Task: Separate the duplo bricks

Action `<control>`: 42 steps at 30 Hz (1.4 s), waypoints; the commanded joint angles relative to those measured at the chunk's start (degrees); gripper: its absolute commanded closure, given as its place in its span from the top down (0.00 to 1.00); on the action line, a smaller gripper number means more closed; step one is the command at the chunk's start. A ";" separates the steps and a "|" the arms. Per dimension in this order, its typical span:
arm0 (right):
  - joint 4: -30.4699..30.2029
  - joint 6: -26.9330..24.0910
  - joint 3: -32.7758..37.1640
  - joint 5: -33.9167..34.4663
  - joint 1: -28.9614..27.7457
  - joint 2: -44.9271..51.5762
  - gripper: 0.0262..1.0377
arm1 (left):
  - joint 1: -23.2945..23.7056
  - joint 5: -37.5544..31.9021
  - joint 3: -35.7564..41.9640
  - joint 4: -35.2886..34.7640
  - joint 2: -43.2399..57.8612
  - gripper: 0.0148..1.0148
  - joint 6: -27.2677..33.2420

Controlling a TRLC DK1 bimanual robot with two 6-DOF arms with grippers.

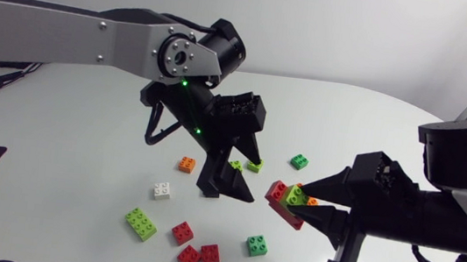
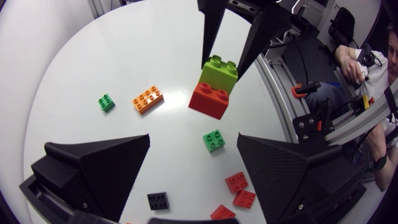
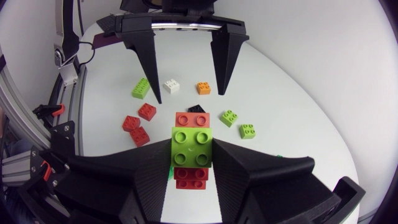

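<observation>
In the head view, your right hand [image 1: 300,200] is pinching the stack [image 1: 283,196] of a lime-green plastic brick on a red plastic brick, near the middle of the white tabletop [image 1: 57,129]. Your left hand [image 1: 228,190] is hanging just beside it, fingers spread and holding nothing. Loose bricks are lying around both hands: an orange square brick [image 1: 186,164], a white square brick [image 1: 162,191], a long lime-green brick [image 1: 141,224] and three red square bricks [image 1: 210,254]. The widest bare stretch is lying on your left side.

In the left wrist view, the stack [image 2: 214,87] is sitting ahead of the spread left hand [image 2: 193,142]. A dark green square brick [image 2: 213,139] is lying between its fingers, touching neither. The tabletop's curved edge is running near the stack.

In the right wrist view, both fingers of the right hand [image 3: 193,162] are pressing the stack [image 3: 191,146] by its lime-green brick. The left hand [image 3: 189,96] is standing open ahead, with a black square brick [image 3: 197,109] lying between them. Bare tabletop [image 3: 280,106] is stretching beside it to the rounded edge.
</observation>
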 commanded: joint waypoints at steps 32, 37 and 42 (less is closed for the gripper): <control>-0.85 5.85 3.14 -1.79 4.16 -2.76 0.31 | -5.75 2.91 -2.09 2.44 -0.10 0.90 -1.79; -0.94 6.38 3.31 -1.97 4.42 -3.46 0.31 | -5.75 3.00 -2.27 2.96 0.16 0.82 -1.96; -1.29 6.38 3.31 -2.14 4.42 -3.64 0.31 | -5.66 3.62 -2.18 3.05 0.16 0.68 -1.96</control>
